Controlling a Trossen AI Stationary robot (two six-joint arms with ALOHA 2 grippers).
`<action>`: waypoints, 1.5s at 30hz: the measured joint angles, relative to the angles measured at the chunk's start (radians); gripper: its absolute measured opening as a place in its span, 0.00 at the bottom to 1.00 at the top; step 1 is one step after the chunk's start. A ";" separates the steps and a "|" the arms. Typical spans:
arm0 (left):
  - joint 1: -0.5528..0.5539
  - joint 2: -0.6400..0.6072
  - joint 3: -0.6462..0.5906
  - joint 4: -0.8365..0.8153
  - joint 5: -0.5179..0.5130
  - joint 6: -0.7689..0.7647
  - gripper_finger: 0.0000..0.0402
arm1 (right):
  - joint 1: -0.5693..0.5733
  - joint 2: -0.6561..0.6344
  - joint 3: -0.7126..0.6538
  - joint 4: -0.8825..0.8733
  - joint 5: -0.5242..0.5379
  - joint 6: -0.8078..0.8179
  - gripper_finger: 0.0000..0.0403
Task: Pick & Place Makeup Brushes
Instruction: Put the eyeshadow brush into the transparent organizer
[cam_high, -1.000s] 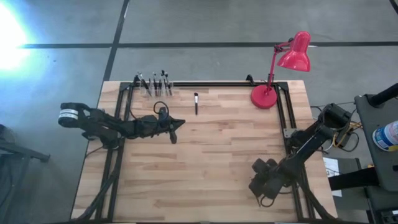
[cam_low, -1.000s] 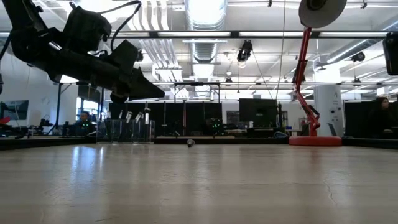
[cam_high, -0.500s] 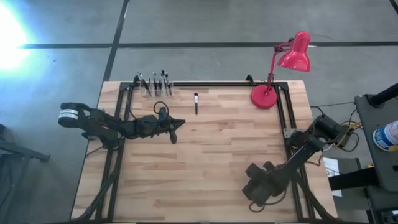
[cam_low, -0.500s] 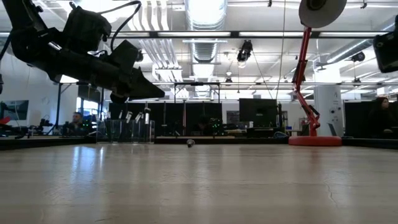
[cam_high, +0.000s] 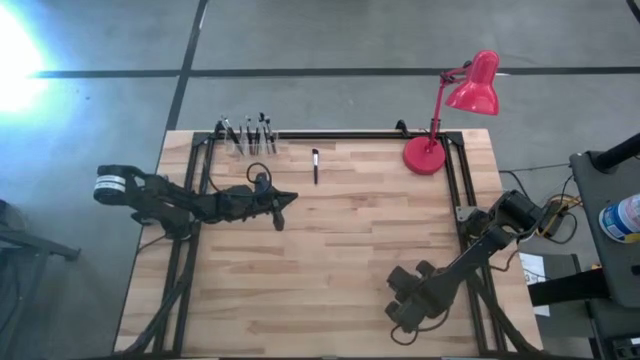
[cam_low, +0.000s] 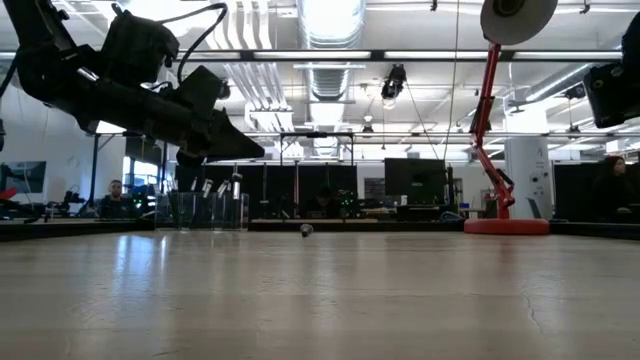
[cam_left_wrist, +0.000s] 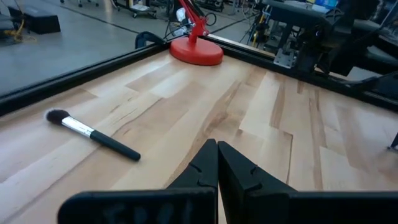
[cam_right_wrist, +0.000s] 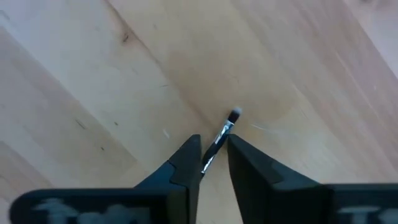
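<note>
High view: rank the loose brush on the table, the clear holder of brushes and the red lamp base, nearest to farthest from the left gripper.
Measured from the left gripper:
1. Loose brush, lying just beyond the gripper toward the table's far edge.
2. Clear holder of brushes, at the far edge on the left.
3. Red lamp base, in the far right corner.

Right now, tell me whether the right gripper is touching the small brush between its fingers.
Not touching yet. The right wrist view shows the right gripper still closing on the small brush: its handle is between the fingers but not yet clamped, with the bristle tip sticking out past them above the table.
</note>
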 joint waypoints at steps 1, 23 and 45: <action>0.000 0.000 0.000 0.000 0.000 -0.013 0.01 | 0.000 0.000 0.000 0.003 0.000 -0.010 0.17; -0.038 0.015 0.096 -0.036 0.083 0.002 0.12 | -0.179 -0.199 -0.055 0.213 0.333 -0.630 0.03; -0.143 0.343 0.253 0.463 0.320 0.135 0.25 | -0.507 -0.364 -0.366 1.553 0.170 -1.524 0.03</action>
